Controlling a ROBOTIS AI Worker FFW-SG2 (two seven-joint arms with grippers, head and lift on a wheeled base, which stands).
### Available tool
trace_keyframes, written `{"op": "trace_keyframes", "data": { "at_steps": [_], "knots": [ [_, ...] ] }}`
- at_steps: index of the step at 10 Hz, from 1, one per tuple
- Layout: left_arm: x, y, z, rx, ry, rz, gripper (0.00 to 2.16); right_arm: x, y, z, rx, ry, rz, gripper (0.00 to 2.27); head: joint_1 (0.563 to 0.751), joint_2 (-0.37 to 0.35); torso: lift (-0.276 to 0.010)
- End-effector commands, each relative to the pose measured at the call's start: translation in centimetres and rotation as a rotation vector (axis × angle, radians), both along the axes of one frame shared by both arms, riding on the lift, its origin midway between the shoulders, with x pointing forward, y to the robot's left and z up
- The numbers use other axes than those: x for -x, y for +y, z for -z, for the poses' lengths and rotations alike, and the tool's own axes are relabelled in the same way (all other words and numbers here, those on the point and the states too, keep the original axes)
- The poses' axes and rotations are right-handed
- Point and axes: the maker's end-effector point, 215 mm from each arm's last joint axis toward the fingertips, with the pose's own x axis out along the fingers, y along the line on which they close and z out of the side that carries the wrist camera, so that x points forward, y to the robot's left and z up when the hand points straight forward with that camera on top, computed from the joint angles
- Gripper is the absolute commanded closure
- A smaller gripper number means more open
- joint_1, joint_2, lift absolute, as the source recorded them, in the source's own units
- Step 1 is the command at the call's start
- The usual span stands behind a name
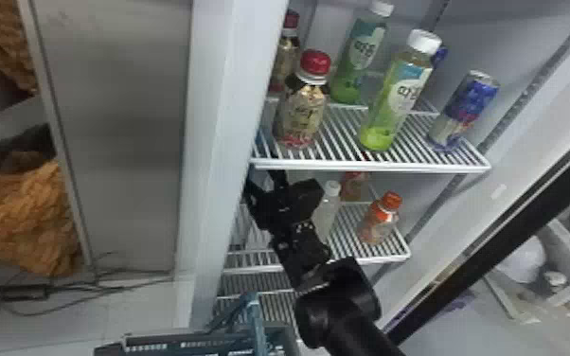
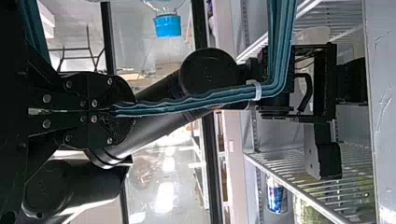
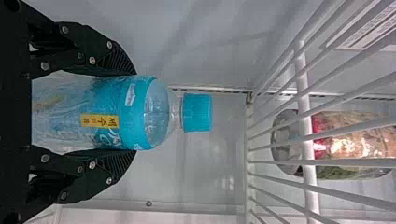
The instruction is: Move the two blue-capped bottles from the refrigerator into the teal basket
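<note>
Teal basket: near, low, just left of centre, outside the refrigerator (image 1: 246,350); handle (image 2: 187,101) raised.
Left hand: closed narrow on the basket handle (image 2: 128,112).
Loose bottle: blue cap (image 2: 167,25) and clear neck visible, between the sides of the basket handle. Can't tell if it's in the basket.
Right arm: comes in from the near edge, over the lower shelf (image 1: 345,258), into the left side of the refrigerator (image 1: 227,94).
Right hand: in the gap under the upper shelf (image 1: 369,165), holding a bottle (image 1: 262,182).
Held bottle: blue-capped, blue label (image 3: 135,112), between both fingers, upright, cap toward the upper shelf. Base hidden, can't tell if it touches the lower shelf.
Lower shelf: clear white-capped bottle (image 1: 327,208) just right of the right hand; orange-capped bottle (image 1: 378,220) farther right, both upright.
Upper shelf, near row: red-capped bottle (image 1: 300,109) left, white-capped green bottle (image 1: 397,94) middle, blue can (image 1: 466,109) right. All upright, apart.
Upper shelf, far row: second red-capped bottle (image 1: 286,57) left, second green bottle (image 1: 360,54) to its right. Both upright.
</note>
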Motion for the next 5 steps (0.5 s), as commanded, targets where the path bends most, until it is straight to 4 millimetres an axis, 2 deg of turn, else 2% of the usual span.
{"op": "trace_keyframes", "data": {
  "at_steps": [1, 5],
  "knots": [
    [0.2, 0.0, 0.1, -0.002, 0.003, 0.004, 1.13, 0.2, 0.2, -0.4, 0.011, -0.012, -0.009, 0.63, 0.695, -0.350, -0.157],
    [0.3, 0.1, 0.2, -0.003, 0.004, 0.004, 1.13, 1.3, 0.9, -1.4, 0.002, -0.037, -0.034, 0.63, 0.695, -0.347, -0.157]
  ]
}}
